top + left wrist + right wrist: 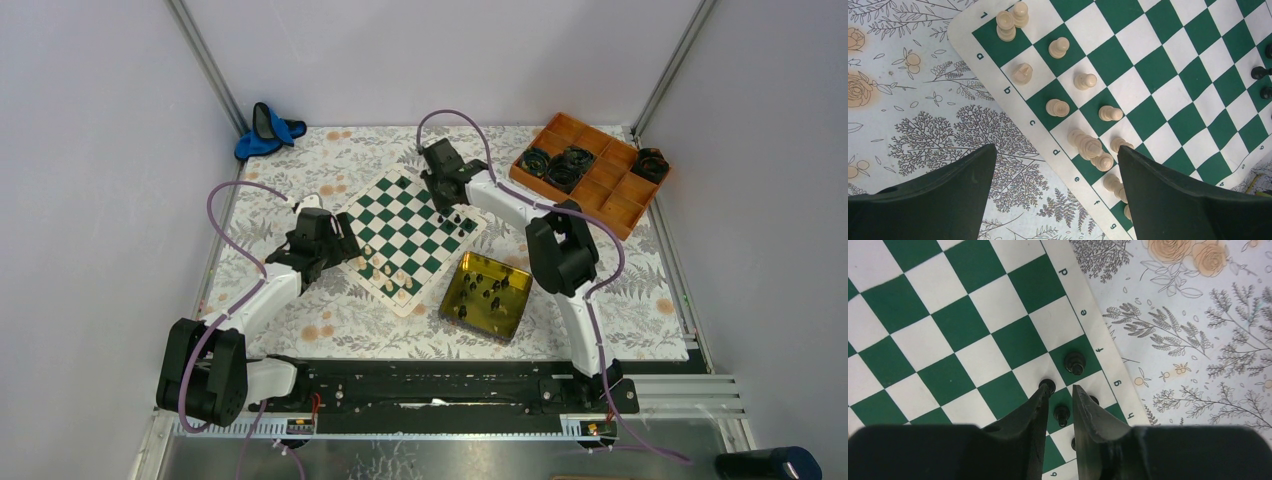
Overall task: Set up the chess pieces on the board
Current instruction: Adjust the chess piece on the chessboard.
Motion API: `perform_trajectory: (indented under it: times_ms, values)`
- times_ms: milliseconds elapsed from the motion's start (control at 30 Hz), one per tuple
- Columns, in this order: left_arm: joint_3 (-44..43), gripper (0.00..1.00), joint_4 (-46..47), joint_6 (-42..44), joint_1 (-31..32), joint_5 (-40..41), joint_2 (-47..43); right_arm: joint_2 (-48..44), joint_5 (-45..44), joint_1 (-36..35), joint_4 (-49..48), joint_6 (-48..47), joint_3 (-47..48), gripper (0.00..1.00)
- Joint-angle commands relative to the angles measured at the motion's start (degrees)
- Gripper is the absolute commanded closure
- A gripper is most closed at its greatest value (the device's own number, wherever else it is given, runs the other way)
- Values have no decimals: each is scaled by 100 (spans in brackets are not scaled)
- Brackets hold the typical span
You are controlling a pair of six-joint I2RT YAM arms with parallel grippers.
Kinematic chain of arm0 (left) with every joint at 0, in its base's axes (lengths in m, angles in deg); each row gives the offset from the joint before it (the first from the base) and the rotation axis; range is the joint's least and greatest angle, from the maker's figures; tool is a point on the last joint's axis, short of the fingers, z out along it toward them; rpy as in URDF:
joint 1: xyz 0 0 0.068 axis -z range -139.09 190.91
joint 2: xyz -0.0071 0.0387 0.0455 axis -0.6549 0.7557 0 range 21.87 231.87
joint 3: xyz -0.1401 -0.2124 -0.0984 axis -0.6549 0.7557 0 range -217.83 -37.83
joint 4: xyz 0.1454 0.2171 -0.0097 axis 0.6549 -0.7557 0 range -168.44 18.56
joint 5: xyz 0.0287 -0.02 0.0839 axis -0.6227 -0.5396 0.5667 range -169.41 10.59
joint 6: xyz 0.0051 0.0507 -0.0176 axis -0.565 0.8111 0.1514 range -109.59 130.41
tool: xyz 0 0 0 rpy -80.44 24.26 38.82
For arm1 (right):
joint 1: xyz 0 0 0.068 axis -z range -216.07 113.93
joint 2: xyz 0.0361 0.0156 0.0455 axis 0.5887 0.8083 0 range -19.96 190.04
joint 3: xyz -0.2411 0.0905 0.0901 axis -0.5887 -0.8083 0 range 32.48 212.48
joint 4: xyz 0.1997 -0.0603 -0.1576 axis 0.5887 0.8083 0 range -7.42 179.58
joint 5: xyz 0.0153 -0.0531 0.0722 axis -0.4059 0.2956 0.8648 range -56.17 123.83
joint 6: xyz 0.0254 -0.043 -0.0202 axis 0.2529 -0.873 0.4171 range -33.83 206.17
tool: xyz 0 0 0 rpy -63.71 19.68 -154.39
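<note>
The board (400, 215) lies slanted at mid-table. Cream-white chess pieces (1090, 146) stand in two rows along its near-left side, some crowded together. My left gripper (1055, 147) hangs open and wide over that board edge, holding nothing; from above the left gripper (345, 250) sits at the board's left corner. My right gripper (1060, 388) is over the far-right corner of the board (958, 315), open a little. A small black piece (1062, 415) stands on a green square between its jaws with a gap on each side. Other black pieces (1074, 361) stand close by.
A yellow-gold tin tray (450, 290) with several black pieces sits just right of the board's near corner. An orange compartment tray (600, 195) holding black coiled items is at the back right. A blue object (268, 130) lies at the back left.
</note>
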Motion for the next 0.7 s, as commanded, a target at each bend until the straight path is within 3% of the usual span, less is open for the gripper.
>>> perform_trajectory:
  times_ms: [0,667]
  values:
    - [-129,1,265,100,57,-17,23,122,107,30,65,104,149,69]
    - [-142,1,266,95,57,-20,78,357,322,73,-38,305,117,80]
